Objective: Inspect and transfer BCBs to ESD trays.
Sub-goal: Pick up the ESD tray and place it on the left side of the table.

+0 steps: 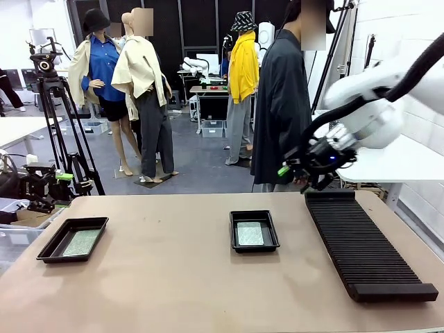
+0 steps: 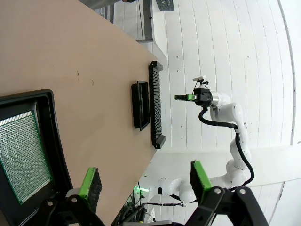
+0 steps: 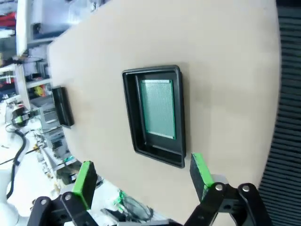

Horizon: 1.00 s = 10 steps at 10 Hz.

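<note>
Two ESD trays sit on the table, left tray (image 1: 72,239) and middle tray (image 1: 254,230), a BCB (image 1: 250,234) flat inside each; right gripper (image 1: 293,173) hangs spread above the ribbed rack (image 1: 364,243), left gripper (image 2: 143,181) spread too, holding nothing

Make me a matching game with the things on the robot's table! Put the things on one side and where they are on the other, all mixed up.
Things:
1. left tray
2. middle tray
3. rack
4. right gripper

Places:
A. along the table's right side
B. in the air over the rack's far end
C. near the table's left edge
D. around the table's middle, left of the rack

Pairs: 1-C, 2-D, 3-A, 4-B
</note>
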Tool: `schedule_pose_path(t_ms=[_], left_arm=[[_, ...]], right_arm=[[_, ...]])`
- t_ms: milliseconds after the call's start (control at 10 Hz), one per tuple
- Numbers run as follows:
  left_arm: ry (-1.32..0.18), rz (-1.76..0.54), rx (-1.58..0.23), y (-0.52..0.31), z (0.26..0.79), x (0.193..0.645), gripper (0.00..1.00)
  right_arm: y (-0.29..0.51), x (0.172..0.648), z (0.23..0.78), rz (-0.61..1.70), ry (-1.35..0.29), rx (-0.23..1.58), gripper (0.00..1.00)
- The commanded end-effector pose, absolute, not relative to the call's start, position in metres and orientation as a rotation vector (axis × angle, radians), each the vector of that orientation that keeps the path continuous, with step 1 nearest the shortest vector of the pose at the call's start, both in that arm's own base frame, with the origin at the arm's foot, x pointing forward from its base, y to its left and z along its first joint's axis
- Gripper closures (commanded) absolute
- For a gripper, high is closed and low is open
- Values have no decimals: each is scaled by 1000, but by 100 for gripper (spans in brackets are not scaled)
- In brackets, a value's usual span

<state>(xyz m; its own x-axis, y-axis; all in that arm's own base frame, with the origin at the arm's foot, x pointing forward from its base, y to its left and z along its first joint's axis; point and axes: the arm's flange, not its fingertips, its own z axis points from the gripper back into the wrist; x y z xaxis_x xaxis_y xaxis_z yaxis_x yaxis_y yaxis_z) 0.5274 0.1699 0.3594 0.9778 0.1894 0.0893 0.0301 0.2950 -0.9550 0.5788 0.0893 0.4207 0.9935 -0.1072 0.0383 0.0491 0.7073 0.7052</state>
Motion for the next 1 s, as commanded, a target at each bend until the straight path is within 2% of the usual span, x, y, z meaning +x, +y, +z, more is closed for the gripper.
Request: schedule_pose_path(t_ms=[0, 500, 900], left_arm=[[-196, 139, -1268, 154, 364, 532, 0], [-160, 117, -1182, 62, 397, 556, 0], [-102, 35, -1014, -30, 411, 569, 0]], right_arm=[[57, 560, 408, -87, -77, 882, 0], [-29, 546, 395, -125, -82, 1114, 0], [-64, 555, 374, -27, 45, 1186, 0]])
